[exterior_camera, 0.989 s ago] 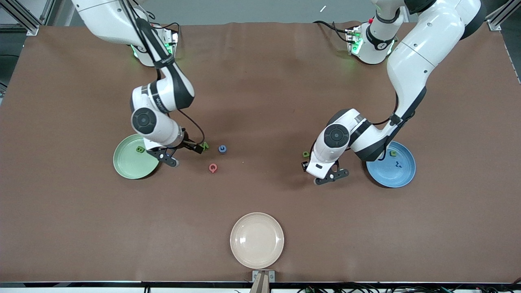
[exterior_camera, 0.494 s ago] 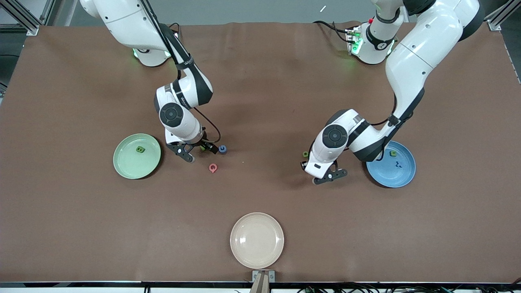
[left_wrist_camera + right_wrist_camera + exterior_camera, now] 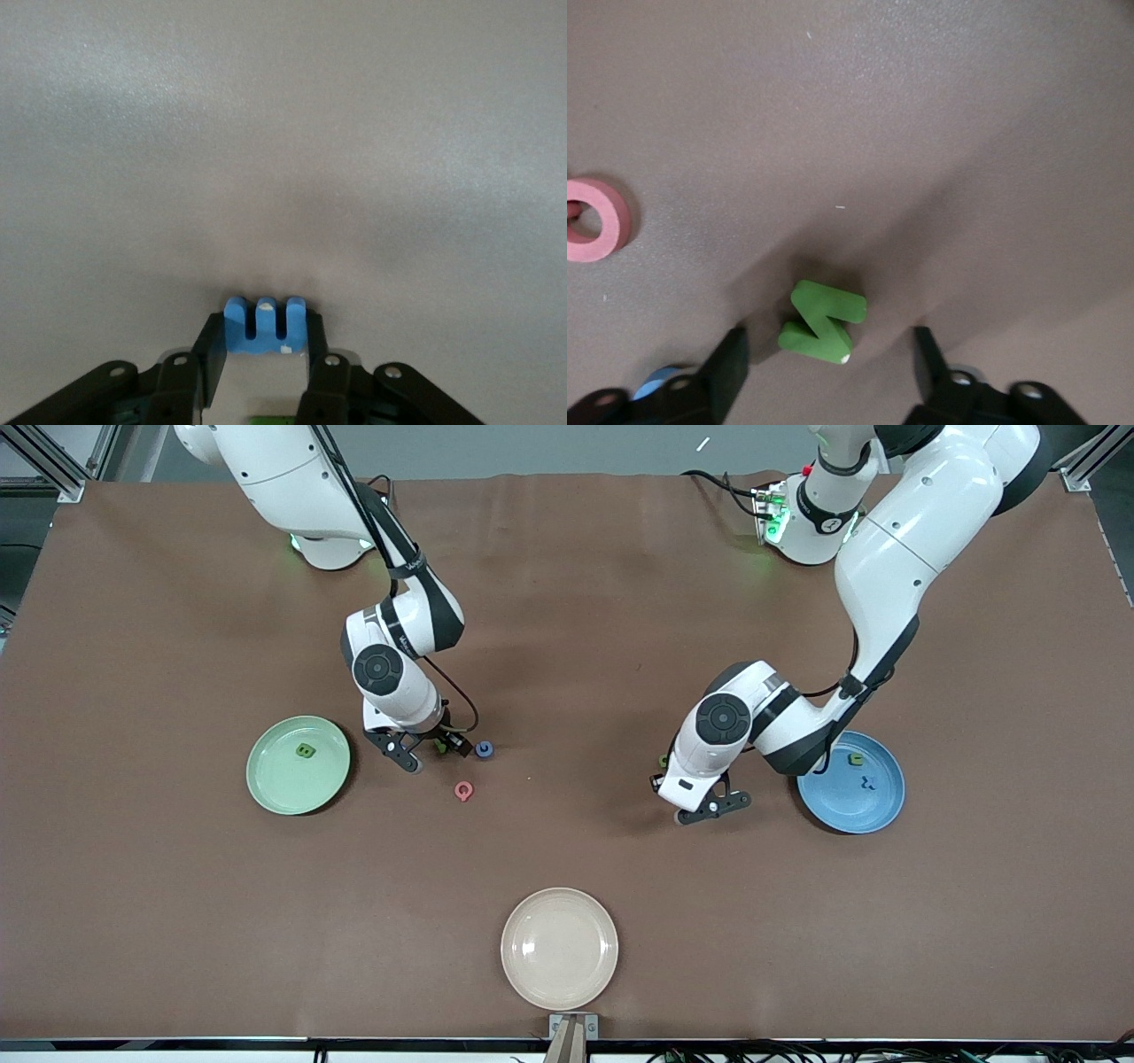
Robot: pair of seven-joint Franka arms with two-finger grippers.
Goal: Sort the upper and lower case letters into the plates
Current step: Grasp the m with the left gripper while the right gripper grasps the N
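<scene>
Moved: right gripper (image 3: 425,749), from mint plate (image 3: 266,784) to green letter (image 3: 824,323).
Right jaws: open, straddling it.
Left gripper (image 3: 264,335): jaws clamping blue letter (image 3: 264,320).

The mint green plate (image 3: 299,765) is lying flat toward the right arm's end of the tabletop, carrying 1 green letter (image 3: 306,751). The blue plate (image 3: 851,782) is lying flat toward the left arm's end, carrying 2 small letters (image 3: 856,759).

even overhead light, soft shadows under both arms, wrist views slightly soft.
</scene>
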